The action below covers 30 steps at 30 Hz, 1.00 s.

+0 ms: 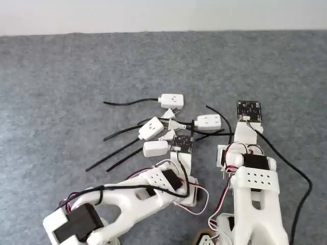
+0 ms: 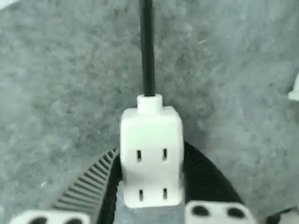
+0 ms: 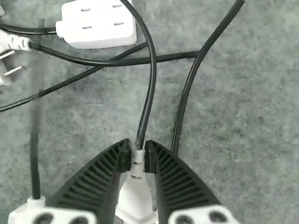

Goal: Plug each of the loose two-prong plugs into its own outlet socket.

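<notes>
The left claw (image 2: 152, 179) clamps a white socket (image 2: 150, 135); the right claw (image 3: 137, 156) pinches a plug (image 3: 135, 198) at its neck. On the table (image 1: 61, 76), the far socket (image 1: 171, 100) has another socket (image 1: 208, 121) at its 4 o'clock.

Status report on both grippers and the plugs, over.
Left gripper closing on an outlet socket. Right gripper shut on a plug, at its cord end. Black cords cross ahead of it.

Overhead view, wrist views close over sockets (image 1: 171, 100) (image 2: 150, 154) (image 3: 96, 23)
</notes>
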Each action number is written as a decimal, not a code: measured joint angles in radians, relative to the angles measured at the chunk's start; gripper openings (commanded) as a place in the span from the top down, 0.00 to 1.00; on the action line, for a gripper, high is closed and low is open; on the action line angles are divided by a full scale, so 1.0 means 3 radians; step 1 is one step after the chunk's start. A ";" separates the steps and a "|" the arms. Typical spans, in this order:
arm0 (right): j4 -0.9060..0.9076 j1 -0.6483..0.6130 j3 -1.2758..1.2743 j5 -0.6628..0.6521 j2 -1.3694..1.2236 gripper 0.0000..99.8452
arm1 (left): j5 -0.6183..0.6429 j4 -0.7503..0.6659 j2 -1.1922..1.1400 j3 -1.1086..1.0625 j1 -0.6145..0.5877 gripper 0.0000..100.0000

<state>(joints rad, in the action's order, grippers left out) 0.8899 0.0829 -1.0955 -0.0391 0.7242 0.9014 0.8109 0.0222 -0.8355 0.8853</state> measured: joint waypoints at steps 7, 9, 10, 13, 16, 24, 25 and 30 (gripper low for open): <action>0.0000 0.0000 0.0000 0.0000 0.0000 0.99 | -0.0061 0.0276 0.0015 0.0179 -0.0322 0.99; 0.0000 0.0000 0.0000 0.0000 0.0000 0.99 | -0.0066 0.0460 0.0133 0.0184 -0.0399 0.99; 0.0000 0.0000 0.0000 0.0000 0.0000 0.99 | -0.0066 0.0511 0.0230 0.0184 -0.0430 0.99; 0.0000 0.0000 0.0000 0.0000 0.0000 0.99 | -0.0066 0.0568 0.0552 0.0169 -0.0598 0.99; 0.0000 0.0000 0.0000 0.0000 0.0000 0.99 | -0.0077 0.0486 0.0752 0.0077 -0.0895 0.99; 0.0000 -0.0061 0.0000 0.0000 -0.0010 0.99 | -0.0455 -0.0046 0.0404 0.0159 -0.1447 0.99; 0.0000 -0.0077 0.0000 0.0000 -0.0010 0.99 | -0.0465 -0.0056 0.0302 0.0215 -0.1447 0.99; 0.0000 -0.0066 0.0000 0.0000 -0.0010 0.99 | -0.0476 0.0000 -0.0087 0.0506 -0.1350 0.99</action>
<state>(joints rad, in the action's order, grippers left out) 0.8899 0.0629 -1.0955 -0.0391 0.7211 0.7587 0.8109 -0.0038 -0.6836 0.4803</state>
